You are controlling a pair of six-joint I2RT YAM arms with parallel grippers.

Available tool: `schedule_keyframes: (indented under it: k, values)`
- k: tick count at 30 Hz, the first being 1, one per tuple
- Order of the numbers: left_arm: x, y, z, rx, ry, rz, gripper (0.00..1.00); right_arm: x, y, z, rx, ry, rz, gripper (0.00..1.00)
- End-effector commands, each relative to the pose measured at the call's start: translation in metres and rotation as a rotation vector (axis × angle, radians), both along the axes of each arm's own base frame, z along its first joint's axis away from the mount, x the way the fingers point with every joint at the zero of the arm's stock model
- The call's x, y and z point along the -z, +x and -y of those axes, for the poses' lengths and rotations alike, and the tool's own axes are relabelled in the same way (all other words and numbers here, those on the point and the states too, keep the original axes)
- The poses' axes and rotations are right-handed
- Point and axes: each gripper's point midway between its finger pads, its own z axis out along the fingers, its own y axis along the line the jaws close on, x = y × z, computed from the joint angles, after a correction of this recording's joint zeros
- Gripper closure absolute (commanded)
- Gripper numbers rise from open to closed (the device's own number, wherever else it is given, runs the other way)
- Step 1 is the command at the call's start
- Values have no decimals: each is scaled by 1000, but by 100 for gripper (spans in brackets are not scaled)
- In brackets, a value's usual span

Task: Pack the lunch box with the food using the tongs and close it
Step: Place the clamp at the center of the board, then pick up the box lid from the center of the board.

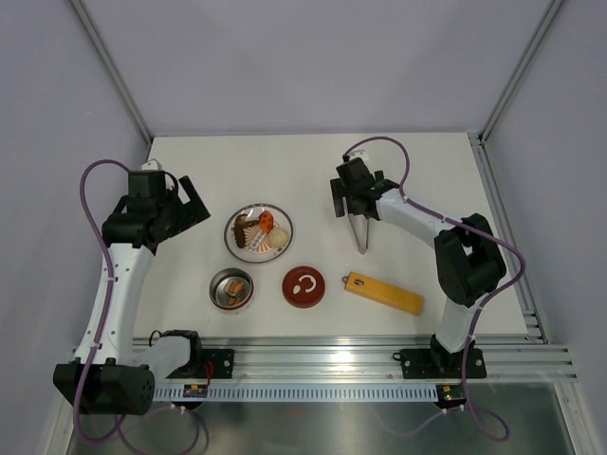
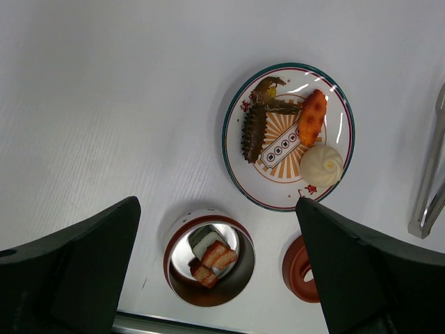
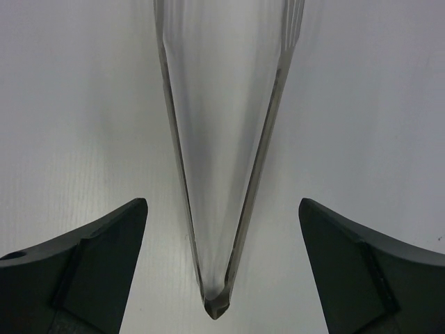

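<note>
1. The right tool (image 3: 221, 202) stands wide open and holds nothing. The tongs (image 1: 358, 235) lie flat on the worktop (image 1: 427, 180) between its fingers (image 3: 90, 264), untouched.
2. The left tool (image 2: 217, 202), equally wide and empty, hovers behind the lunch box (image 2: 240, 278), which sits near the worktop's front edge beside its lid (image 1: 303, 286).
3. The step in hand looks like gripping the tongs. It is best to close across both arms, above the joined end and centred, lightly enough that the tips can still pinch.
4. Count: one pair of tongs, one lunch box, one lid, one plate (image 2: 274, 188) and one yellow bar (image 1: 383, 293). Four pieces of food (image 2: 321, 165) are on the plate, and two or three are in the lunch box.
</note>
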Motion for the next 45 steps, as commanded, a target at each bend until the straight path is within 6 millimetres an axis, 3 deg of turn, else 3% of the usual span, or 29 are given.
schedule_keyframes:
  k: [1, 5, 8, 16, 20, 26, 31, 34, 36, 38, 40, 42, 43, 45]
  values:
    - [-14, 4, 0, 1, -7, 56, 1, -66, 10, -3, 26, 63, 111, 2]
    - [-16, 3, -1, 2, -2, 59, 1, -98, -14, -13, -14, 157, 95, 1]
    - [-14, 2, -2, -1, 3, 57, 1, -101, -43, -28, -70, 185, 52, 1]
    - [5, -2, -3, -13, 5, 12, 1, -61, -144, -97, -278, 111, -121, 2]
    - [7, -3, -3, -14, 6, 10, 1, -36, -172, -117, -314, 155, -213, 6]
    - [-4, -7, 5, 65, 47, 34, 1, -15, -182, -125, -306, 177, -295, 18]
    - [-3, -13, 9, 118, 73, 17, 1, 3, -186, -121, -292, 135, -346, 23]
    - [-3, -15, 18, 178, 107, 0, 1, 1, -186, -121, -284, 143, -341, 31]
    - [-2, -18, 35, 260, 130, -10, 1, -5, -184, -117, -272, 140, -318, 38]
    - [1, -24, 60, 376, 134, -20, 1, -10, -176, -106, -248, 100, -276, 38]
    - [7, -32, 89, 517, 134, -30, 1, -14, -163, -81, -185, 72, -261, 37]
    - [11, -38, 105, 609, 150, -46, 1, -25, -153, -61, -133, 99, -238, 35]
    - [15, -46, 120, 683, 165, -60, 1, -22, -144, -38, -73, 103, -246, 33]
    - [28, -53, 134, 763, 209, -117, 1, -38, -136, -13, -13, 144, -214, 29]
